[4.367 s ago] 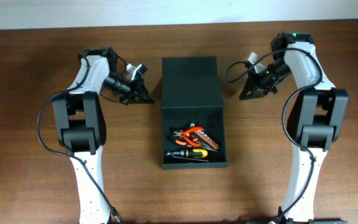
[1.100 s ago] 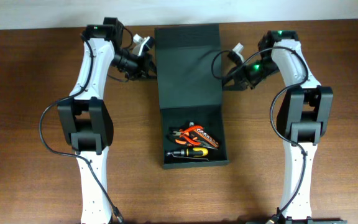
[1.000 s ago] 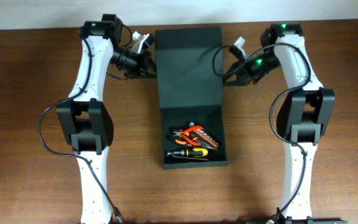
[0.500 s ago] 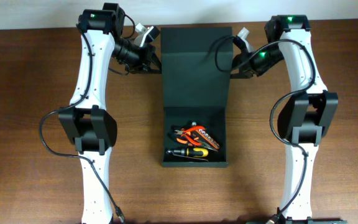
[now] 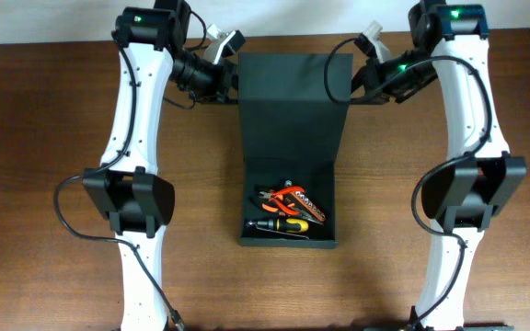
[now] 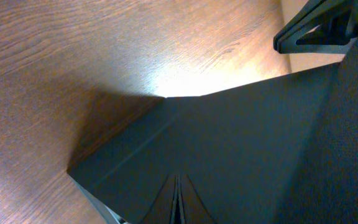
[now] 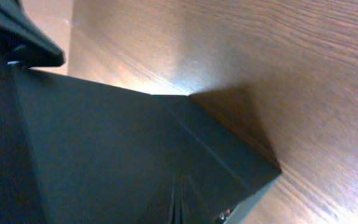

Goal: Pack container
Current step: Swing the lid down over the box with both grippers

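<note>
The container (image 5: 248,207) is a dark green-black box at the table's middle, open, with orange pliers (image 5: 290,200) and a yellow-black screwdriver (image 5: 283,226) inside. Its hinged flap lid (image 5: 293,101) is raised off the table and looks wider at its far edge. My left gripper (image 5: 231,85) is shut and pushing up the lid at its left edge, and my right gripper (image 5: 358,85) likewise at its right edge. In the left wrist view the lid (image 6: 229,143) fills the frame around the closed fingers (image 6: 178,205). The right wrist view shows the same lid (image 7: 117,149) and fingers (image 7: 178,208).
The wooden table (image 5: 53,110) surrounds the box. Its far edge meets a pale wall just behind the lid. Both arms stretch along the box's left and right sides. The opposite gripper shows in each wrist view's upper corner (image 6: 319,28) (image 7: 17,37).
Both grippers have moved to the far end of the table and risen, pushing up the lid's side edges. The lid has swung up from lying flat behind the box.
</note>
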`<control>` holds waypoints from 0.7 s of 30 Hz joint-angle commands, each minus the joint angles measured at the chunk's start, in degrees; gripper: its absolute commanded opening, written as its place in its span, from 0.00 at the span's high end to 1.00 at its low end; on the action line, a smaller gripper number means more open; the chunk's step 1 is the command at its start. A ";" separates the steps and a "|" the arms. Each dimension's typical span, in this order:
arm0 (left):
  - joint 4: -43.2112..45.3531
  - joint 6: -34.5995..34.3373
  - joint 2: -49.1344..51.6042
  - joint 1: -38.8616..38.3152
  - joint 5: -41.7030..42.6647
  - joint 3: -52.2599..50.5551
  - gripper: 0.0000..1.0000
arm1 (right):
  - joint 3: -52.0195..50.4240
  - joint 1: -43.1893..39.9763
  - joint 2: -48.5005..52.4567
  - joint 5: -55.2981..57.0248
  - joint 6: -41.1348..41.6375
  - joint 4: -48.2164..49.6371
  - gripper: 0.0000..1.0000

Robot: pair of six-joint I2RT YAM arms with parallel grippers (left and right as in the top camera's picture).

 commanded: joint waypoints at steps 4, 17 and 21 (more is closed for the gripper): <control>-0.24 -1.70 -6.34 -0.87 -1.55 1.36 0.98 | 1.20 0.57 -7.37 4.81 7.06 -0.28 0.96; -0.24 -6.12 -12.41 -11.02 -14.51 1.25 0.98 | -7.41 4.68 -16.28 12.20 12.22 -0.28 0.96; -0.24 -6.12 -12.96 -12.46 -19.19 0.94 0.98 | -13.49 4.74 -19.78 16.55 12.24 -0.28 0.96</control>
